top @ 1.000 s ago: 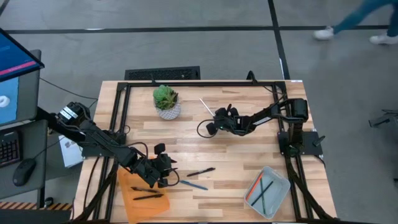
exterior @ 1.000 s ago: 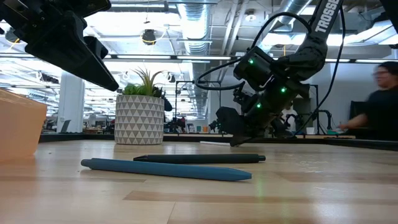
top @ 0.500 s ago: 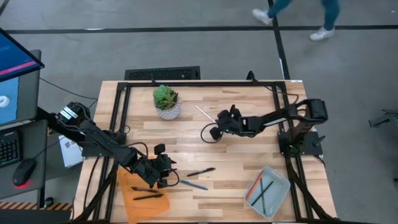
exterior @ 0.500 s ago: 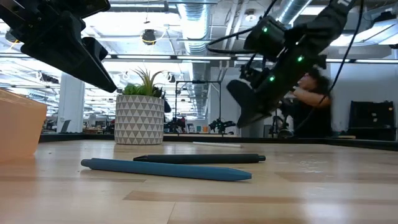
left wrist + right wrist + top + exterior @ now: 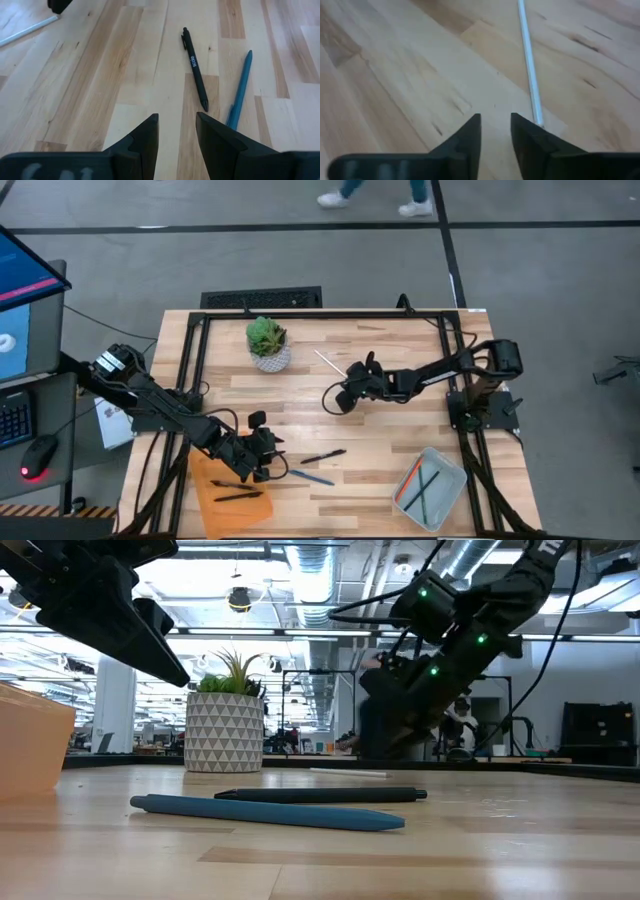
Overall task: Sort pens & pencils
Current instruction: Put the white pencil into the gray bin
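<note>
Both sets of jaws stood slightly parted with nothing between them, as each wrist view showed. My right gripper point(image 5: 352, 383) hung above the far middle of the tabletop point(image 5: 400, 430), just near of the white pencil point(image 5: 326, 362), which lay flat and alone to the right of the potted plant point(image 5: 267, 343). My left gripper point(image 5: 268, 463) waited at the near left, over the edge of the orange tray point(image 5: 232, 507), where two black pens point(image 5: 235, 490) already lay. A black pen point(image 5: 322, 456) and a blue pen point(image 5: 312, 477) rested side by side on the bare wood just right of that gripper, touching nothing else. Orange and green pencils point(image 5: 423, 483) sat in the grey bin point(image 5: 440, 508) at the near right.

My worry was the white pencil: thin and lying flush on the wood, it could roll or skid away if the fingers came down off its line, and the narrow gap left little margin. A clumsy push might send it toward the plant pot. The two loose pens lay close enough together that a grab at one could nudge the other.

The surface was pale butcher-block wood inside a black metal frame. Beyond it the low view showed an open workshop with ceiling ducts and lights, and a person's legs passed on the grey floor at the far side.
</note>
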### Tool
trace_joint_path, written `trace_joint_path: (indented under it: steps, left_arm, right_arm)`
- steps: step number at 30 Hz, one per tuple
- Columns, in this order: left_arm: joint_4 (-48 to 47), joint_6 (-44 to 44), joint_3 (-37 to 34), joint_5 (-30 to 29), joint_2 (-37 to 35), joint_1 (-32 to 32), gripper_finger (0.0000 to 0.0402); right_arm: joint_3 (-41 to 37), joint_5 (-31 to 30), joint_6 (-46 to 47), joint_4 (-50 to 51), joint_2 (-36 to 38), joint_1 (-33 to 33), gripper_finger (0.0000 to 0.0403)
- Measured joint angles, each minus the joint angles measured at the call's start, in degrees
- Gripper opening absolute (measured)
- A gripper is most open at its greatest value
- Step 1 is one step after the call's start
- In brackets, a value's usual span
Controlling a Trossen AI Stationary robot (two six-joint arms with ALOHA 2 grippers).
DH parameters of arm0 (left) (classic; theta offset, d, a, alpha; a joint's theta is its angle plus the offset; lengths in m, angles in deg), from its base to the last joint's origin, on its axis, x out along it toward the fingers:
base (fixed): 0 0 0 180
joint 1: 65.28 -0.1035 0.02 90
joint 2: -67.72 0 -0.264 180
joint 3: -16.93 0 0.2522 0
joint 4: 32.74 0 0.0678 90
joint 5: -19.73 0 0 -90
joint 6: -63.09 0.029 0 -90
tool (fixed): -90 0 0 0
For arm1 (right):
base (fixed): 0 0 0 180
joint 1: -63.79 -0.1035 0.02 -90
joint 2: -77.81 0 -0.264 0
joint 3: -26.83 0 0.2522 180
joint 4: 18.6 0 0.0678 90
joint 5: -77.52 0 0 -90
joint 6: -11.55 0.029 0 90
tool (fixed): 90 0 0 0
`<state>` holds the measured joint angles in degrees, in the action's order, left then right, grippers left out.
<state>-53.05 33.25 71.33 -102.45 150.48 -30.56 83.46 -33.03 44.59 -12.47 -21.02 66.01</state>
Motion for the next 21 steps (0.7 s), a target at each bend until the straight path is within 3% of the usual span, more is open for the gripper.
trace_joint_path:
  steps: [10, 21]
  left_arm:
    - [0.0, 0.1, 0.0, 0.0, 0.0, 0.0, 0.0123]
    - [-0.1, 0.1, 0.0, 0.0, 0.0, 0.0, 0.0123]
  right_arm:
    - [0.1, -5.2, -0.1, -0.7, -1.0, 2.5, 0.0202]
    - [0.2, -6.6, -0.6, -8.6, -9.6, 3.3, 0.0195]
